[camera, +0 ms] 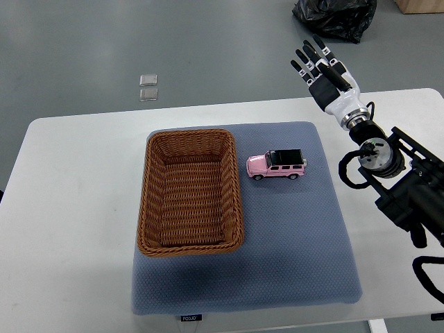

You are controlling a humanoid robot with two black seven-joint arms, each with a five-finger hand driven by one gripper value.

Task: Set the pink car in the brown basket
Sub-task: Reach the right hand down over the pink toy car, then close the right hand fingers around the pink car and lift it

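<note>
Right hand (325,69), black-and-white with fingers spread and grasping nothing, hung at the upper right of the frame, beyond the worktop's (69,208) far edge and well apart from the small pink toy car with a black roof (276,165). That car stood upright on the blue-grey mat (291,243), just right of the empty brown woven wicker basket (191,191). Likely hazards: the wheeled car rolling under a glancing touch, or fingers catching the basket's near rim.

White table (69,208) carries a blue-grey mat (291,236), which covers most of its middle. Brown basket (191,191) sits on mat's left half, pink car (277,165) just right of it
</note>
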